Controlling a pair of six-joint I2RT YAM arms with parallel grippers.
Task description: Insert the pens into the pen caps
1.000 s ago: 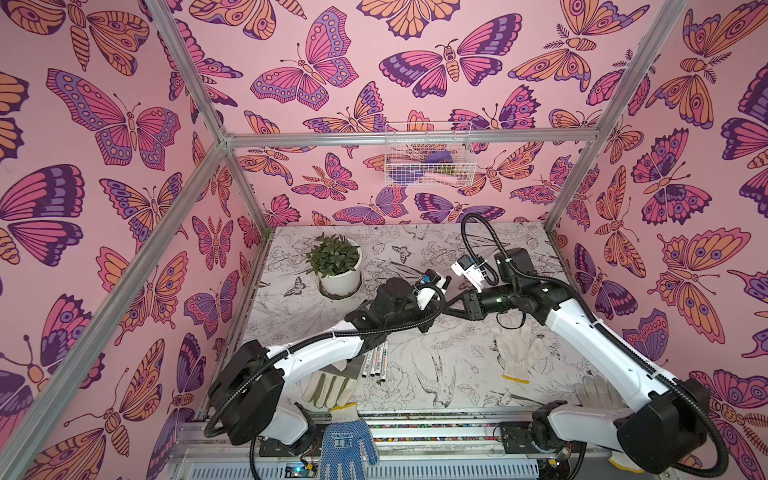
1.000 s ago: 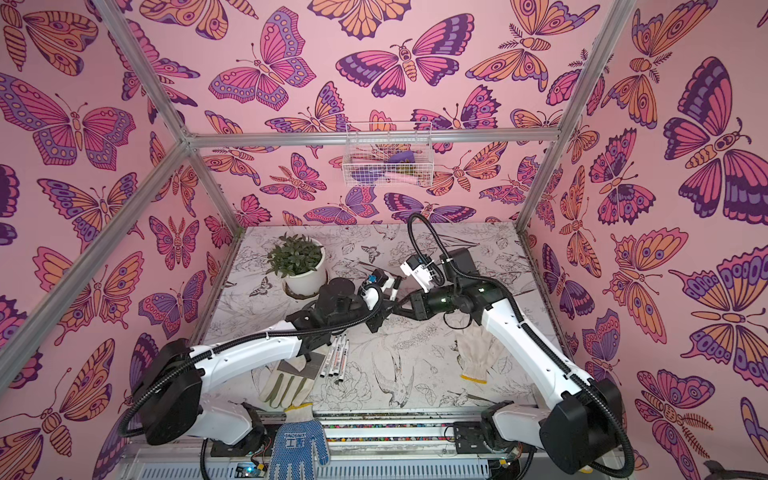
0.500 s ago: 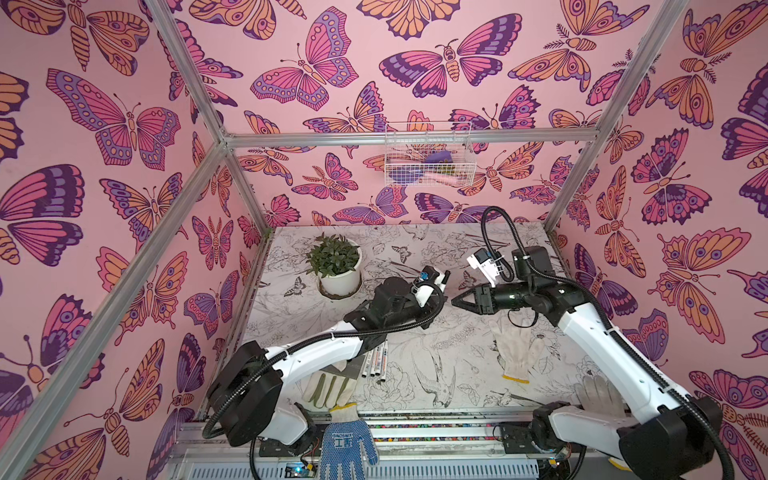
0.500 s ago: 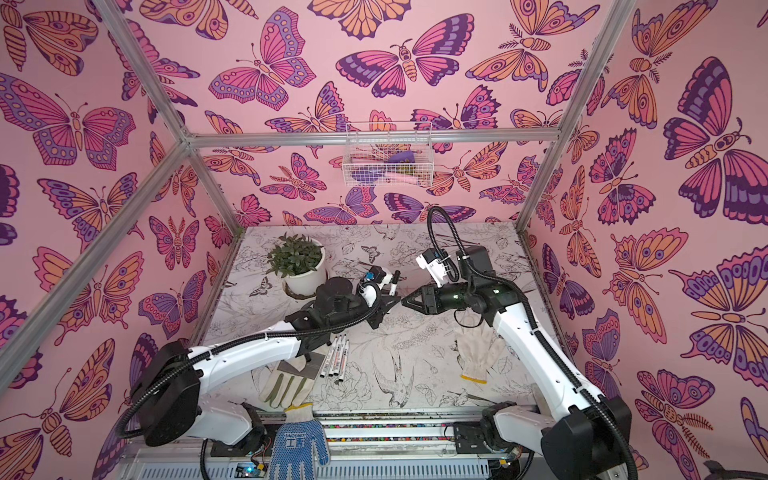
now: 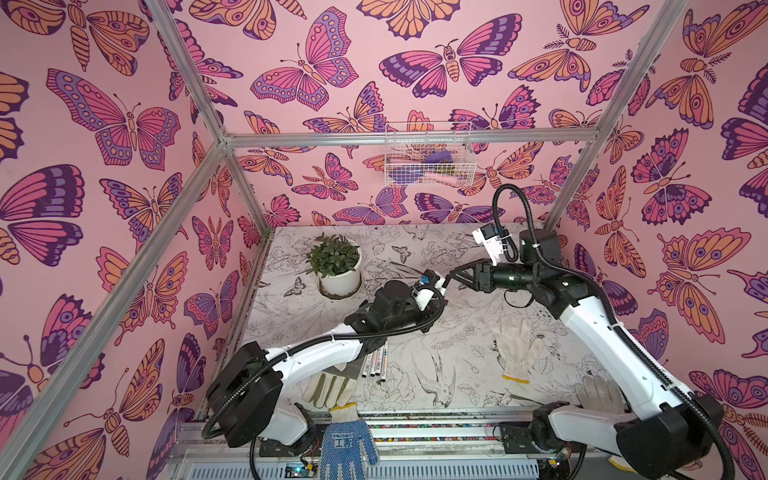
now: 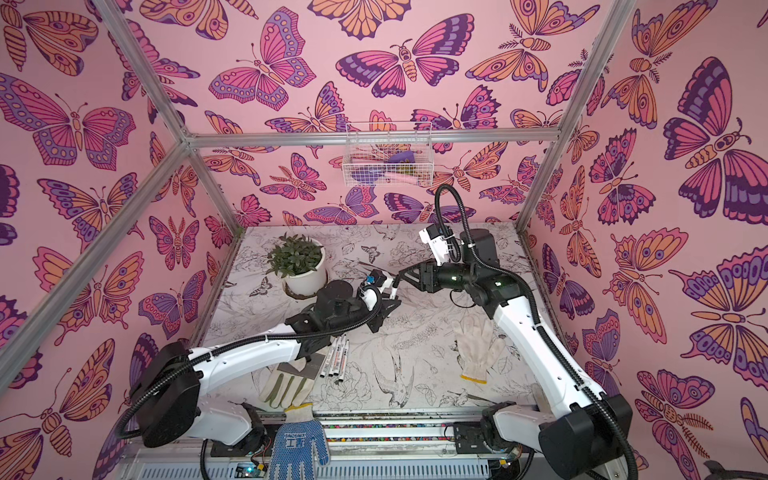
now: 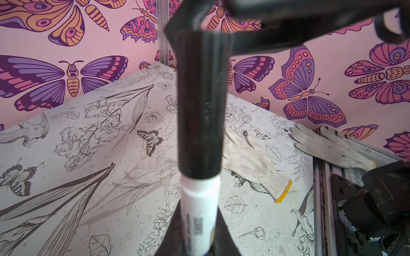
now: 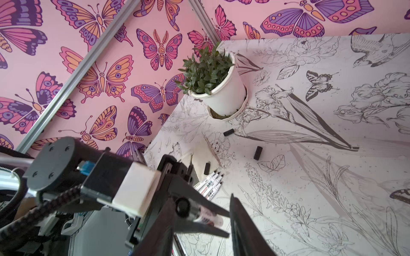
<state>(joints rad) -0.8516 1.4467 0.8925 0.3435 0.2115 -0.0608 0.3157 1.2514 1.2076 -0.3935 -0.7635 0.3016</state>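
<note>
Capping count: one pen fitted, the others waiting on the table

Progress is judged to be early. One white marker pen point(image 7: 199, 195) is clamped in the tightly closed left hand point(image 7: 198, 212) and raised above the middle of the table point(image 5: 457, 374). A black pen cap point(image 7: 202, 106) is seen seated over its tip, though whether it has been pushed fully home cannot be told. The right hand point(image 5: 454, 277) is held just at the capped end with its jaws parted, and nothing appears to be gripped by it (the cap end lies between the jaws without visible pinching).

Uncapped pens point(image 8: 210, 182) are laid side by side toward the front of the table, at least three being counted. Three loose caps point(image 8: 257, 153) are scattered between them and the plant pot point(image 8: 224, 97). These are judged as left to be paired.

Two containers are shown. A leafy green plant point(image 5: 332, 257) is held by the plant pot, which is stood on a saucer point(image 8: 224, 114). Purple, pink and green items, too small to be named, are kept in the wire basket point(image 5: 388, 166) hung on the back wall. No pens or caps are seen in either.
</note>
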